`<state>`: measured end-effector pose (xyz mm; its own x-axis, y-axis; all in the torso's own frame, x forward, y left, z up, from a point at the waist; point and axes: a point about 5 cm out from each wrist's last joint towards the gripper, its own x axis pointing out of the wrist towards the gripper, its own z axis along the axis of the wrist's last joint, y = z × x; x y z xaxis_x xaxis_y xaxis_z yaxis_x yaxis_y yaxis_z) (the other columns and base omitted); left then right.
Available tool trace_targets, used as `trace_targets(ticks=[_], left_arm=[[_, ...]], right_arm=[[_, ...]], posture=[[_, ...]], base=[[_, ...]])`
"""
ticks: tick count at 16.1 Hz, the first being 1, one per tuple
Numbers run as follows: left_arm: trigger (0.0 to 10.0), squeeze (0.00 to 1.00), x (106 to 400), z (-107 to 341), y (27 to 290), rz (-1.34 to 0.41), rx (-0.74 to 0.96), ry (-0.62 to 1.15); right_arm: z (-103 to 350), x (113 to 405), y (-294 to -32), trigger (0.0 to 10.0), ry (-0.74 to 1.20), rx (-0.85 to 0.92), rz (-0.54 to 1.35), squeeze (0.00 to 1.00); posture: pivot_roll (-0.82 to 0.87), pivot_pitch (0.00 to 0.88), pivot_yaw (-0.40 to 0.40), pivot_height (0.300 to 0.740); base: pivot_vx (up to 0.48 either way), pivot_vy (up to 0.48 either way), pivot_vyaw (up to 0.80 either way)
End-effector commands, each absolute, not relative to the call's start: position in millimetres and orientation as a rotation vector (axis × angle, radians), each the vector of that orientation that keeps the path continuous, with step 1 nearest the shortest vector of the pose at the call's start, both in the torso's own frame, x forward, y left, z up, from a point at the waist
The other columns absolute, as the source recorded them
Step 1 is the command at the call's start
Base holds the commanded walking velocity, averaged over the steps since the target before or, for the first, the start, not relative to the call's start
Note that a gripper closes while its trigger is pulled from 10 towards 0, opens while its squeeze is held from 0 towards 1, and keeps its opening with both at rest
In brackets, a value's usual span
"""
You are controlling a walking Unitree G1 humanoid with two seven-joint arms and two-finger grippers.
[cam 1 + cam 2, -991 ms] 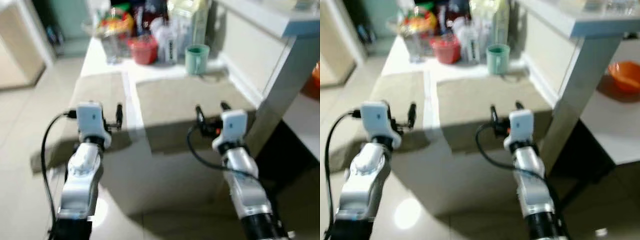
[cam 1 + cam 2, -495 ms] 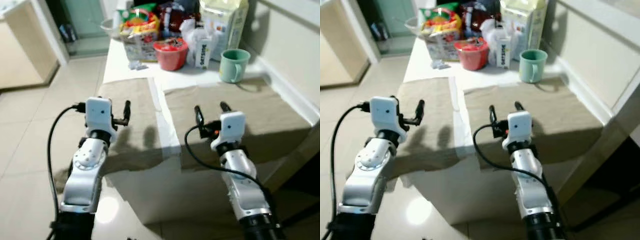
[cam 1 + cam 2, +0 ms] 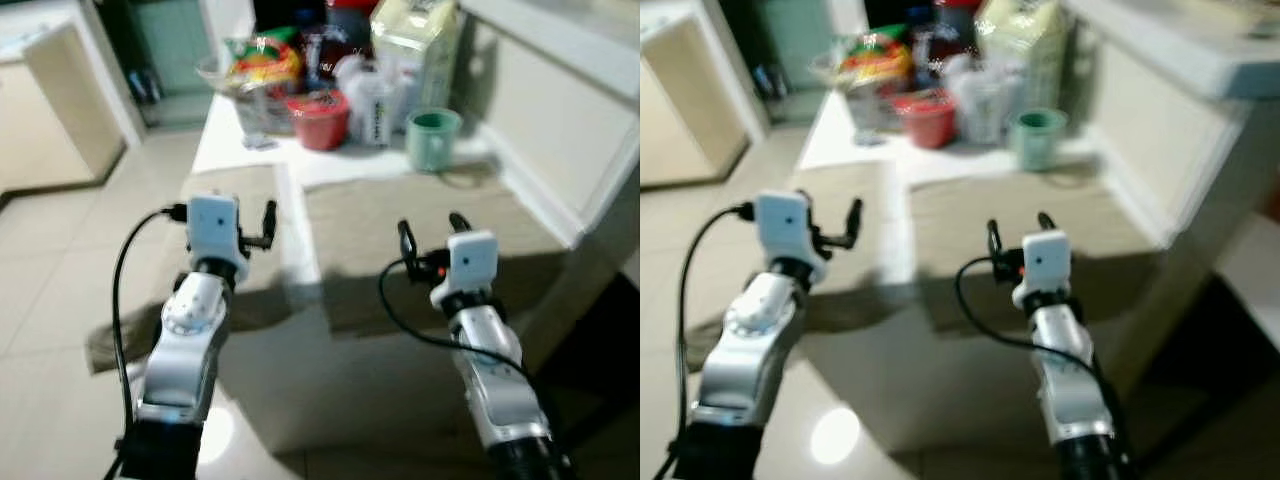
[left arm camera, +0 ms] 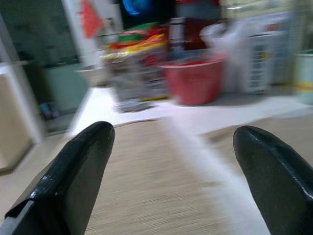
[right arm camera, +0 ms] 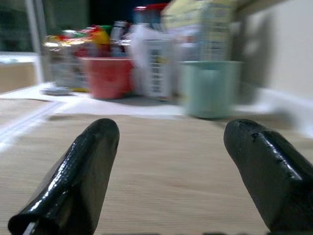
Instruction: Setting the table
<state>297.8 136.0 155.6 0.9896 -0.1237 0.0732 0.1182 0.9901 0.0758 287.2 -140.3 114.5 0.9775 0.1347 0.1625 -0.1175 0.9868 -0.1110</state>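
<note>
A white table [image 3: 300, 260] carries two beige placemats, one on the left [image 3: 235, 195] and one on the right [image 3: 420, 225]. A green mug [image 3: 433, 140] stands just beyond the right mat, and a red bowl [image 3: 318, 105] sits further back. My left gripper [image 3: 255, 225] hovers open over the left placemat's near part, empty. My right gripper [image 3: 431, 229] hovers open over the right placemat's near edge, also empty. The right wrist view looks across the mat [image 5: 166, 161] to the mug [image 5: 210, 88] and bowl [image 5: 105, 76]. The left wrist view faces the bowl [image 4: 193, 81] beyond its mat [image 4: 137, 186].
Snack packets [image 3: 262, 62], a white carton [image 3: 372, 95] and a yellow bag [image 3: 415, 45] crowd the table's far end. A pale counter wall [image 3: 540, 110] runs along the right. Tiled floor [image 3: 60, 280] and a cupboard [image 3: 55, 110] lie to the left.
The whole picture has shifted and blurred, so the camera has moved. Both grippers stay open and held out over the placemats much as before.
</note>
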Motion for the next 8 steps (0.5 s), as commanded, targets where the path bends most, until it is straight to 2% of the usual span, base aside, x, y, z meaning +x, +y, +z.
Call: trace_targets(ticks=[1, 4, 5, 8], left_arm=[[10.0, 0.0, 298.3, 153.4, 143.4, -0.095, 0.09, -0.057], [10.0, 0.0, 299.0, 151.6, 144.3, -0.09, 0.093, -0.042], [10.0, 0.0, 299.1, 150.1, 145.2, -0.083, 0.093, -0.035], [10.0, 0.0, 300.0, 150.8, 147.0, -0.069, 0.086, -0.038]], right_arm=[[116.7, 287.0, -136.1, 10.0, -0.173, -0.091, 0.133, 0.0], [115.5, 284.9, -135.6, 10.0, -0.168, -0.093, 0.137, 0.0], [114.6, 284.1, -135.6, 10.0, -0.164, -0.095, 0.14, 0.0], [113.6, 282.4, -135.7, 10.0, -0.159, -0.1, 0.147, 0.0]], posture=[[-0.18, 0.0, 0.103, 0.74], [-0.19, 0.0, 0.103, 0.74], [-0.19, 0.0, 0.103, 0.74], [-0.19, 0.0, 0.102, 0.74]], base=[[0.277, -0.39, 0.0], [0.341, -0.331, 0.0], [0.307, 0.0, 0.0], [0.0, 0.0, 0.0]])
